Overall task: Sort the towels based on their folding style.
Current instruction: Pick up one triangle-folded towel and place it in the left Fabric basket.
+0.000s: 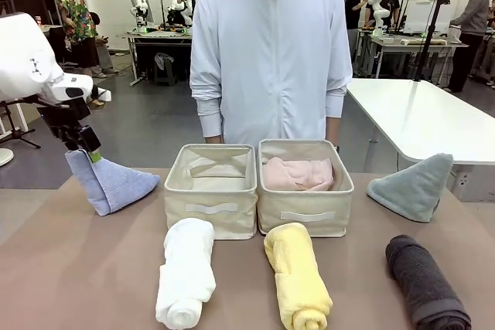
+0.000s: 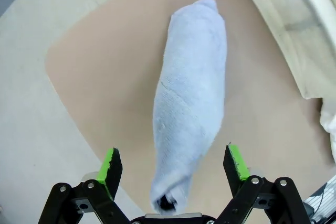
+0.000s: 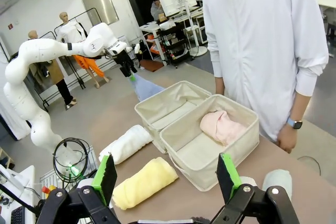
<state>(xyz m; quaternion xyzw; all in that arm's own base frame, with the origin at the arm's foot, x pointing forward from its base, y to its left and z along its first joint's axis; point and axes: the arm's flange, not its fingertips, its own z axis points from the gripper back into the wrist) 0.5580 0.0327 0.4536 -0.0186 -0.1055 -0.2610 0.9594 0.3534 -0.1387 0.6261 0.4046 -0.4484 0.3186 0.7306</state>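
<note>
Along the bottom of the front view, three rolls lie on the brown worktop (image 1: 77,284): a white rolled towel (image 1: 186,272) left of centre, a yellow rolled towel (image 1: 297,285) at centre and a dark grey rolled towel (image 1: 425,284) at lower right. Just behind them two beige fabric baskets stand side by side. The left basket (image 1: 210,208) is beside the right basket (image 1: 305,218), which holds a pink towel (image 1: 298,174).

At mid left stands a lavender-blue cone towel (image 1: 108,183), with the left jaws at its peak. In the left wrist view they are spread wide, and the green pads (image 2: 110,163) flank the towel's near end with a gap on each side.

A grey-green cone towel (image 1: 414,187) sits at mid right.

The right jaws, at the bottom of the right wrist view, are released and empty.

A person (image 1: 271,52) in a pale jacket stands behind the baskets.
</note>
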